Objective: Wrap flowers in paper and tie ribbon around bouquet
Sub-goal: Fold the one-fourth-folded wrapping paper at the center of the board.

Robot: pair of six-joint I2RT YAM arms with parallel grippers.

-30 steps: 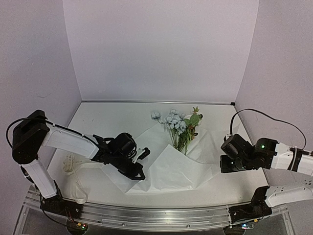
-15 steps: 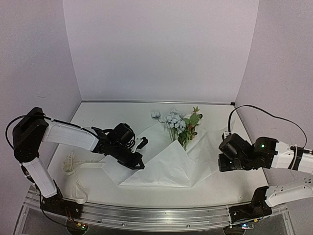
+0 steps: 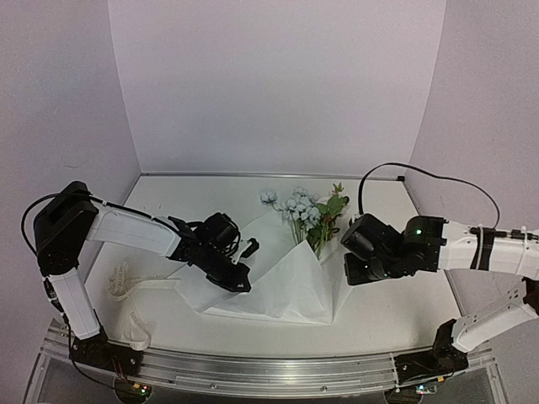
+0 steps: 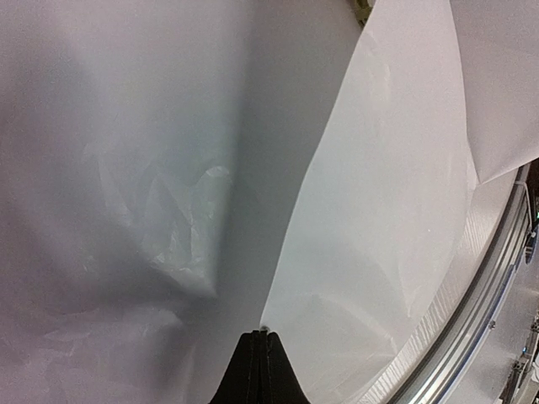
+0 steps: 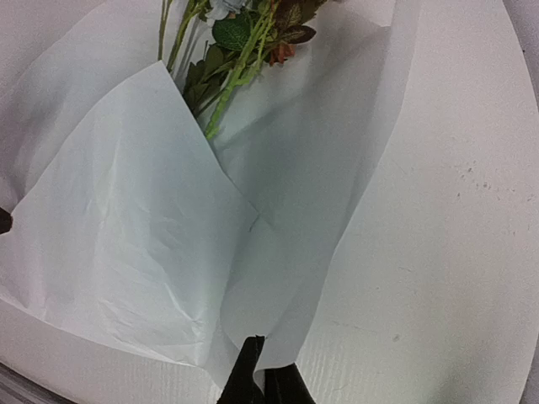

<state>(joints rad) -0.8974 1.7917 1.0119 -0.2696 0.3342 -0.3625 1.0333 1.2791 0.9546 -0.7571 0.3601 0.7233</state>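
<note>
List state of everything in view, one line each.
paper: one side folded in over the stems, not yet a closed cone.
flowers: lying on the paper, stems covered, blooms out at the far end.
ribbon: loose at the left, untied.
left gripper: shut on the paper's left flap.
right gripper: shut on the paper's right flap.

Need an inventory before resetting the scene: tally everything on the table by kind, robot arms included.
Bunch of green-stemmed pale blue-white flowers: 1
Large thin white paper sheet: 1
Long cream-white fabric ribbon: 1
Black-and-white robot arms, left and right: 2
Total: 5
</note>
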